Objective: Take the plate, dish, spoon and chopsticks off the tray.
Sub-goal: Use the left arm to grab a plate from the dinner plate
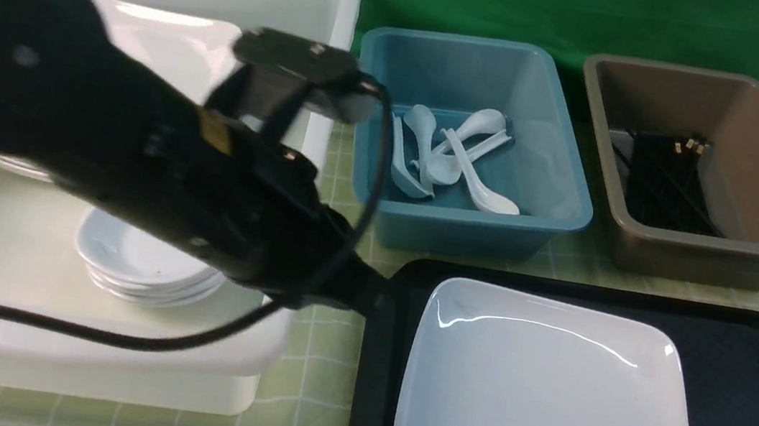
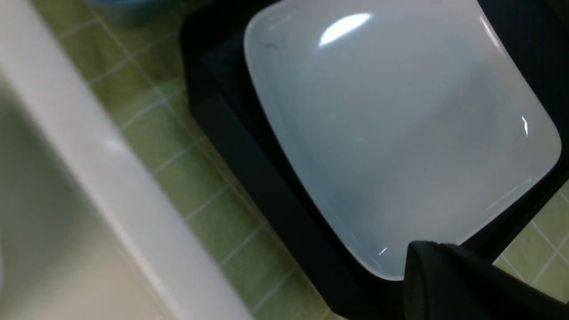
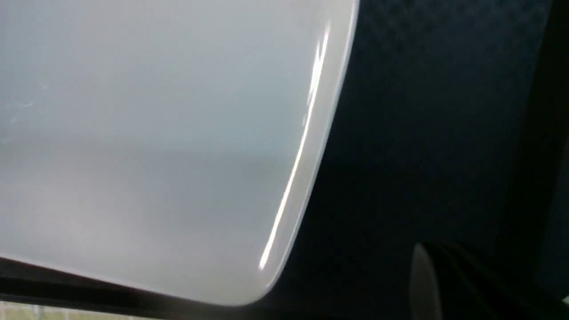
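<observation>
Plate: the big white plate (image 1: 548, 400) lies flat on the black tray (image 1: 747, 403). It is shiny and has round corners.
Tray: it sits on the desk (image 1: 323, 380), which has a green cloth with pale crossing lines.
Left pincer: the left pincer (image 1: 376, 296) is clenched with nothing in it. In the front view its tip is by the tray's left edge, near the plate.
Right pincer: the right pincer (image 3: 426, 253) is clenched too, and empty. It is over the tray, on the right side of the plate.
White bin: the big white bin (image 1: 77, 375) is on the left. Part of it hides behind the left arm (image 1: 164, 136).
Small dishes: a pile of little round white dishes (image 1: 143, 253) is in the white bin.
Other plates: more big white plates (image 1: 175, 47) are in the white bin, farther back.
Blue bin: the blue-green bin (image 1: 464, 231) is behind the tray. White spoons (image 1: 481, 182) lie in it in a messy heap, some on top of others.
Brown bin: the brown bin (image 1: 700, 256) is to the right of the blue-green bin. Black chopsticks (image 1: 673, 184) with gold tips are inside it.
Back: a green cloth sheet (image 1: 478, 1) hangs behind the bins.
</observation>
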{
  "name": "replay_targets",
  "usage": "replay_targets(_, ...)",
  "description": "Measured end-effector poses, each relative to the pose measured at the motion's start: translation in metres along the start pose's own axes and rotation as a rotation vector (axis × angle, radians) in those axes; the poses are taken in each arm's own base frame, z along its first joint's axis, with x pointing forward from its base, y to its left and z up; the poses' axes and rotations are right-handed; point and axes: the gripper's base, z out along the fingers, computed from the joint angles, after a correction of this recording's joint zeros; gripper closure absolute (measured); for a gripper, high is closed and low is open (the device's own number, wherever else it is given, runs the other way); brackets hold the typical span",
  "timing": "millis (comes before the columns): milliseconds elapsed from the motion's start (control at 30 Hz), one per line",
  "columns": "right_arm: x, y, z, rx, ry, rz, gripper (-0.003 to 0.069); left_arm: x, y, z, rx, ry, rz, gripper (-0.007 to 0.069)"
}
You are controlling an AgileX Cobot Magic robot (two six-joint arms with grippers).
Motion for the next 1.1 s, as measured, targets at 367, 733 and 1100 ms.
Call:
replay_targets(367,0.073,0.010,0.093,-0.237,-0.064,0.270,0.0149,-0.012,0.000,0.023,-0.025,0.023,0.040,0.0622)
replay_targets(733,0.061,0.023,0.119,-0.236,-0.045,0.262,0.0488,-0.012,0.002,0.023,-0.047,0.026,0.063,0.0622)
replay_targets(1100,0.070,-0.026,0.099,-0.097,-0.083,0.404,0.0502,-0.010,0.001,0.023,-0.040,0.046,0.038,0.0622)
